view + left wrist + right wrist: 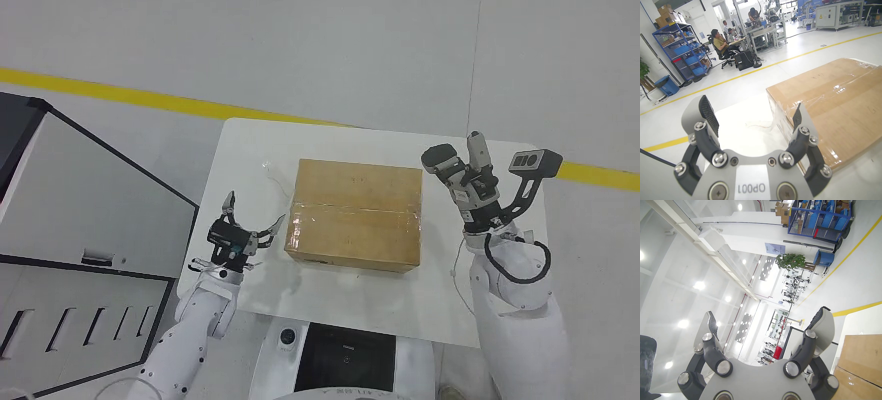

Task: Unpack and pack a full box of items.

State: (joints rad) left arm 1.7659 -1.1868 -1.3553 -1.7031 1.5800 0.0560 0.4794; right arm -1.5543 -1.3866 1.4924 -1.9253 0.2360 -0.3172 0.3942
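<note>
A sealed brown cardboard box (355, 213), with clear tape along its top seam, lies in the middle of the white worktop (260, 150). At the box's 9 o'clock the left jaws gape wide and empty, just beside a loose clear tape strip (775, 117). At 3 o'clock the right jaws (raised, pointing ceilingward) also stand open, holding nothing. Unpacking seems not yet begun. The next move likely calls for peeling the tape so the flaps can lift.

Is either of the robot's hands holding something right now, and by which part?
Nothing is held. The left hand sits open and empty beside the cardboard box; the right hand is open and empty too.
</note>
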